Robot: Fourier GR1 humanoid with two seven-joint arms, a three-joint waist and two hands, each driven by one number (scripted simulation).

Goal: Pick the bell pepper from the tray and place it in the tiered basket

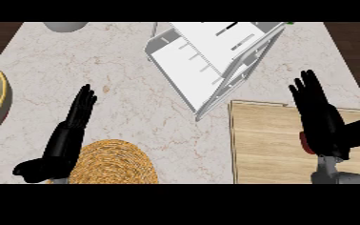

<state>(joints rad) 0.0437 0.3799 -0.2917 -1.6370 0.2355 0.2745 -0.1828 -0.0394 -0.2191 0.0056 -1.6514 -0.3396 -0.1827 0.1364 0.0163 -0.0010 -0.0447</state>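
1. The right hand [320,119] has straight fingers over the wooden tray [271,143] at the worktop's right edge; a red sliver, apparently the bell pepper [306,143], shows beneath its palm, its long axis hidden.
2. The left hand [67,133] rests open beside a woven mat [116,164] at the near edge.
3. The white tiered basket [211,57] stands tilted at the far edge, well apart from both hands.

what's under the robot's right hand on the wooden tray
The right hand lies open over the wooden tray. A small red patch shows at its edge; the hand covers the rest, so its identity can't be confirmed.
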